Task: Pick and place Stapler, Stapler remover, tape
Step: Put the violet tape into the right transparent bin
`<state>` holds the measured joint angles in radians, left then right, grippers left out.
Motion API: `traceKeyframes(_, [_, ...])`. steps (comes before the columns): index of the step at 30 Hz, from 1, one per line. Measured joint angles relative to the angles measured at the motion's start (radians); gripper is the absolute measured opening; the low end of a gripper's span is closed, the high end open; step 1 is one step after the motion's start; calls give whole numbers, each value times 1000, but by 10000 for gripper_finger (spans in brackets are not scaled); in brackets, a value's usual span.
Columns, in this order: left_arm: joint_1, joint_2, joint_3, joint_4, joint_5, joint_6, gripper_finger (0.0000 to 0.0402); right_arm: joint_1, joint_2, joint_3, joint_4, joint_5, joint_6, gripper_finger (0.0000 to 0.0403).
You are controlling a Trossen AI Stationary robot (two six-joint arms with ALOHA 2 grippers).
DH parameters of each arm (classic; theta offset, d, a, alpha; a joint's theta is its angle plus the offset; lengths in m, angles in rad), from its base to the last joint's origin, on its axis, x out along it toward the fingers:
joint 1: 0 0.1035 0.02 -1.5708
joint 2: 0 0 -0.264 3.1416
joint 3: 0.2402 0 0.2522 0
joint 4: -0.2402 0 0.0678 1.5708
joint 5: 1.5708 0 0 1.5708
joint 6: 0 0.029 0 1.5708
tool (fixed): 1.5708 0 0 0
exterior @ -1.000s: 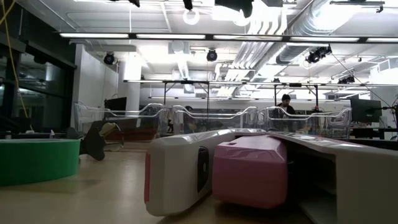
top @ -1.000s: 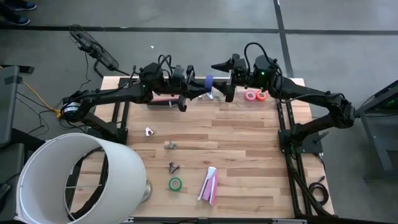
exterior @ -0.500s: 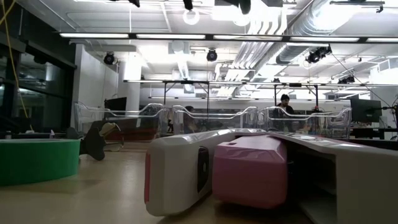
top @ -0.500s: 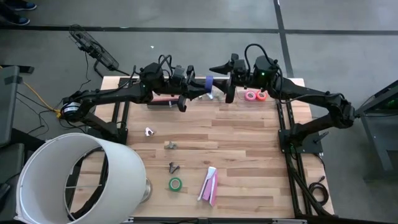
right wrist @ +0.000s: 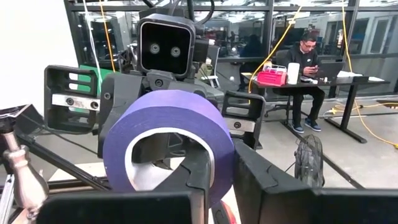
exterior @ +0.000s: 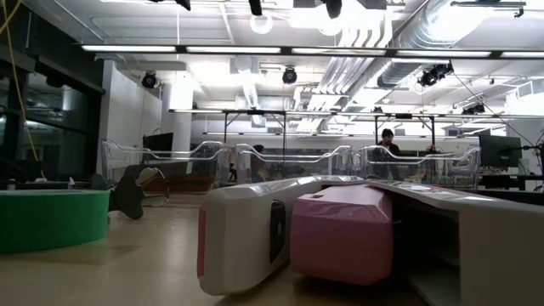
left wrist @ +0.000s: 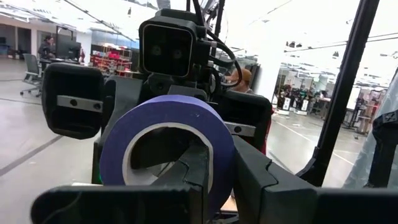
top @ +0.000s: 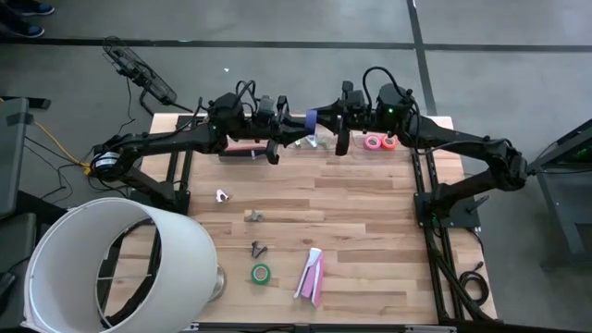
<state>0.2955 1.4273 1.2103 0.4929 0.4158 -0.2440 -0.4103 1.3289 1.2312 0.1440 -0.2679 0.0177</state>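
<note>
A purple tape roll (top: pixel 312 118) is held in the air above the table's far edge, between my two grippers. My left gripper (top: pixel 302 127) comes at it from the table's left and my right gripper (top: pixel 322 115) from the right. Both are shut on it. The roll fills the left wrist view (left wrist: pixel 165 134) and the right wrist view (right wrist: pixel 168 127). A green tape roll (top: pixel 261 273) and a white and pink stapler (top: pixel 312 275) lie on the near part of the table. Pink (top: pixel 373 141) and red-orange (top: pixel 389 141) rolls lie at the far right. My left gripper has one finger (left wrist: pixel 186 171) inside the roll's hole and the other finger outside, with the ring's wall (left wrist: pixel 219 163) between them. The fingers come level from the table's left. The roll stands on edge, lifted clear of the table. My right gripper also has one finger (right wrist: pixel 191 169) inside the hole and the other outside, on the ring's wall (right wrist: pixel 219 163). The fingers come level from the table's right, opposite my left gripper. The roll is clear of the table.
A large white bin (top: pixel 102 264) stands at the near left corner. Small staple removers (top: pixel 222 195) (top: pixel 254 215) (top: pixel 258 248) lie left of centre. A red stapler (top: pixel 242 148) lies under my left arm. In the low view the stapler (exterior: pixel 255 238) and green roll (exterior: pixel 51 221) stand close.
My right gripper has moved toward the purple roll and shut on it; its fingers were spread wide a second ago. My left gripper has kept hold of the roll, which has stayed where it was.
</note>
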Motion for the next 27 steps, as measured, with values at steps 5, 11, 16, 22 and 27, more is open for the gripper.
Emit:
traceKeyframes(5, [-1, 0, 0, -17, -21, -1, 42, -2, 0, 0, -6, -3, 3, 32])
traceKeyframes(11, [-2, -2, 1, -40, -57, -58, 110, -3, 0, 0, -19, 4, 2, 32])
traceKeyframes(16, [-2, -3, 1, -54, -62, -58, 145, -7, 0, 0, -41, 19, 0, 32])
traceKeyframes(22, [-2, -3, 1, -64, -119, -37, 163, -29, -7, 0, -71, 34, 7, 32])
traceKeyframes(27, [-2, -3, 1, -103, -193, 7, 167, -43, -31, 0, -126, 42, 4, 32])
